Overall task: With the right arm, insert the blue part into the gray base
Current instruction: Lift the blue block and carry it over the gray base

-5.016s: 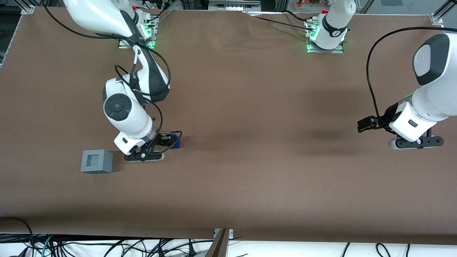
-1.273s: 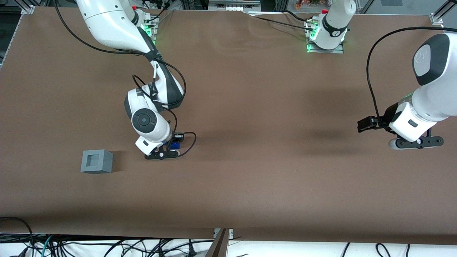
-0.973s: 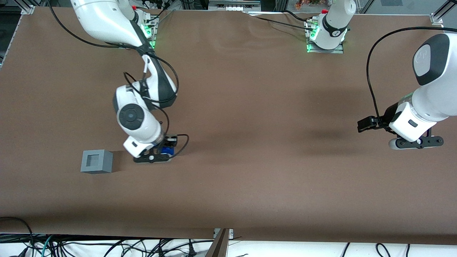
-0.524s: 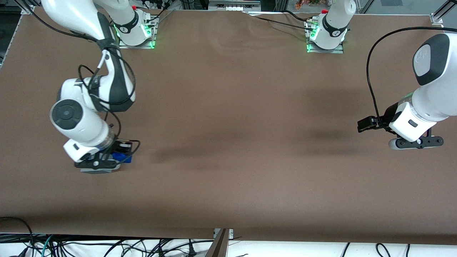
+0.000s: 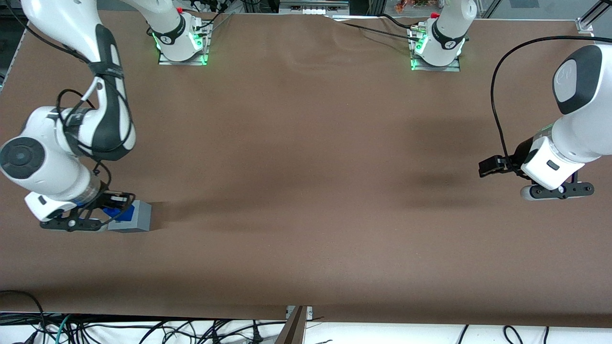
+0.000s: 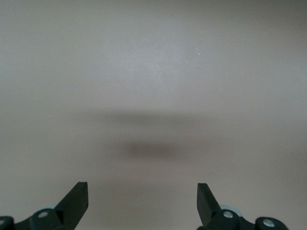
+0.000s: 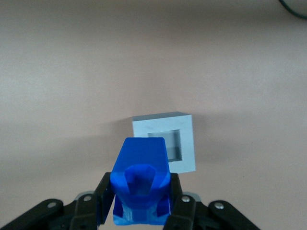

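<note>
Transport is done: your black two-finger gripper (image 7: 140,203) holds the small deep-blue plastic part (image 7: 141,186) above the light gray plastic cube base (image 7: 184,139) near the table's working-arm end. Next, centre it over the square recess (image 7: 169,145), then lower.

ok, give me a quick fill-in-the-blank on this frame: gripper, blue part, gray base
1. The black two-finger gripper of the right arm is shut on the small deep-blue plastic ____.
2. The blue part is held ____ the light gray plastic cube, not yet seated in it.
3. The gray cube's square ____ shows empty in the right wrist view.
4. The cube rests on the ____ table.

Missing words: part; above; recess; brown
</note>
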Tool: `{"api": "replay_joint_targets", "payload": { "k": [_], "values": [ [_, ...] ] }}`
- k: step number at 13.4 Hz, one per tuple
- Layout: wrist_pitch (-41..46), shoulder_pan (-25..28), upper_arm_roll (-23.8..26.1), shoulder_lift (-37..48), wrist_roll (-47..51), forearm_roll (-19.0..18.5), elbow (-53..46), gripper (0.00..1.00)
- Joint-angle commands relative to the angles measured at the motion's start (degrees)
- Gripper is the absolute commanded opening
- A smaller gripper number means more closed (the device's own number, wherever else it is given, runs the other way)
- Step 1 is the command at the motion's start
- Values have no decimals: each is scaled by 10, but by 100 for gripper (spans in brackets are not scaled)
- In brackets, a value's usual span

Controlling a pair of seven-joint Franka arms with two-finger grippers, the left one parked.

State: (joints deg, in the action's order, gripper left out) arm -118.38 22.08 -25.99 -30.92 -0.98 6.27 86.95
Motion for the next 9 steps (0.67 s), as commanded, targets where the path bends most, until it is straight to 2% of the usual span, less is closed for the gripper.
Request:
{"api": "replay_joint_targets", "payload": {
  "k": [1,7,9],
  "values": [
    [1,-35,2,7,-76,56,2,20],
    [-1,-41,8,-2,-84,60,-15,20],
    [-4,-39,8,-5,-84,73,-16,20]
  ]
}}
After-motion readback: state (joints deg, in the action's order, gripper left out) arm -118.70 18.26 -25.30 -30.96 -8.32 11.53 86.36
